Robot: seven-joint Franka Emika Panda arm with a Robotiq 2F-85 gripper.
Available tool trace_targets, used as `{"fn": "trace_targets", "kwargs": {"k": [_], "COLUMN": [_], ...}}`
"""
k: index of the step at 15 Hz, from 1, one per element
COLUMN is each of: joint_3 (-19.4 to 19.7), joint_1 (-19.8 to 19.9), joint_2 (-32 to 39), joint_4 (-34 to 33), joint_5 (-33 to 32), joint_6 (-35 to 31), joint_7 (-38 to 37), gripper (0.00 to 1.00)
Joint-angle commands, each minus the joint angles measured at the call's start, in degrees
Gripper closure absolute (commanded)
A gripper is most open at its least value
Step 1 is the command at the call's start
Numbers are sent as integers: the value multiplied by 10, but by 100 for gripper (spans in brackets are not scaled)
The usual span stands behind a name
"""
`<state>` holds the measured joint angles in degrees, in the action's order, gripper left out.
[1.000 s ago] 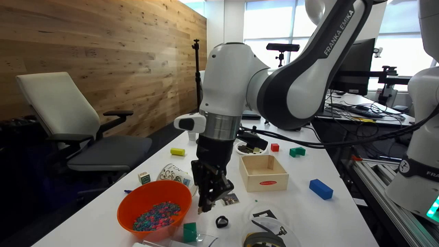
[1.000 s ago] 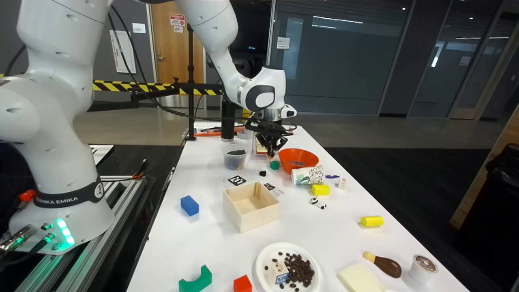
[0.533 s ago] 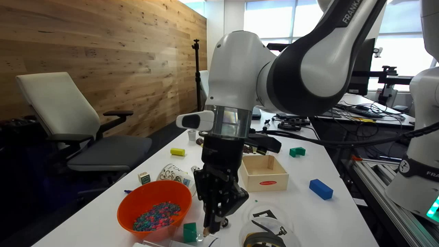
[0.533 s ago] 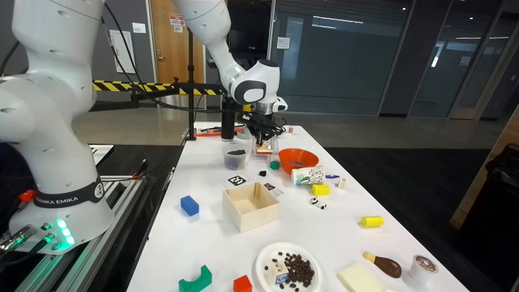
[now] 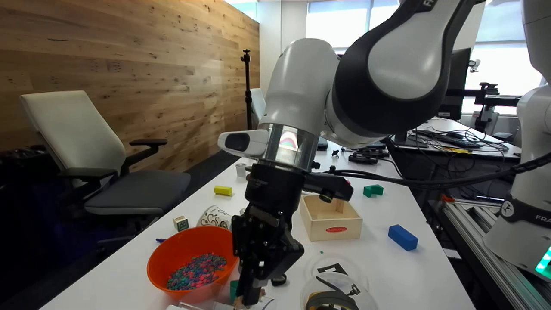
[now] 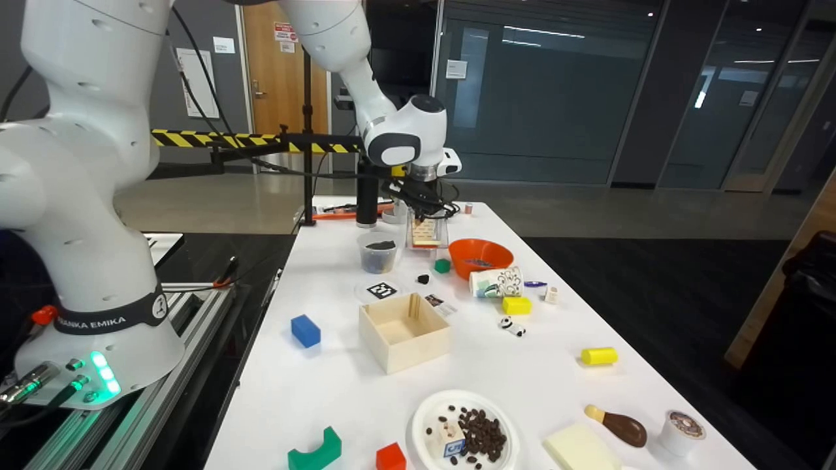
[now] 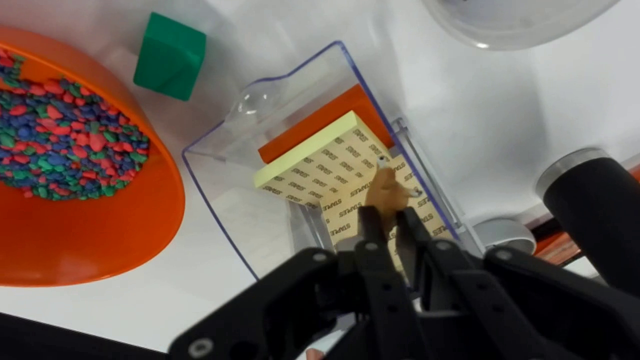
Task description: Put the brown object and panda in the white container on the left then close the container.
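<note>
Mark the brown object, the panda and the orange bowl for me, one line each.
Brown object (image 7: pixel 386 194): wrist view, on the middle of its visible body.
Panda (image 6: pixel 513 328): in an exterior view, on the white of its body.
Orange bowl (image 7: pixel 95 237): wrist view, on its bare inner wall.

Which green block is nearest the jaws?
The green block beside the orange bowl, near the clear plastic box that the jaws hang over; the green arch block lies far off, near the red cube.
</note>
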<state>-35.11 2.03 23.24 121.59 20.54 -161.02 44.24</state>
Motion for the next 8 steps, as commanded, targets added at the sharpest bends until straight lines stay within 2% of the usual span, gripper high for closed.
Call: {"fn": "trace_targets", "kwargs": {"k": [1, 4, 6, 7, 8], "joint_3": [-45, -85, -114, -118, -118], "joint_1": [39, 72, 96, 101, 104], "joint_2": [28, 70, 97, 104, 105], "joint_4": [1, -1, -2, -1, 2], "joint_5": [37, 23, 0, -13, -24], "joint_6": [-47, -112, -128, -128, -129], "joint_7": [42, 48, 37, 23, 12], "gripper": [97, 97, 97, 61, 60]}}
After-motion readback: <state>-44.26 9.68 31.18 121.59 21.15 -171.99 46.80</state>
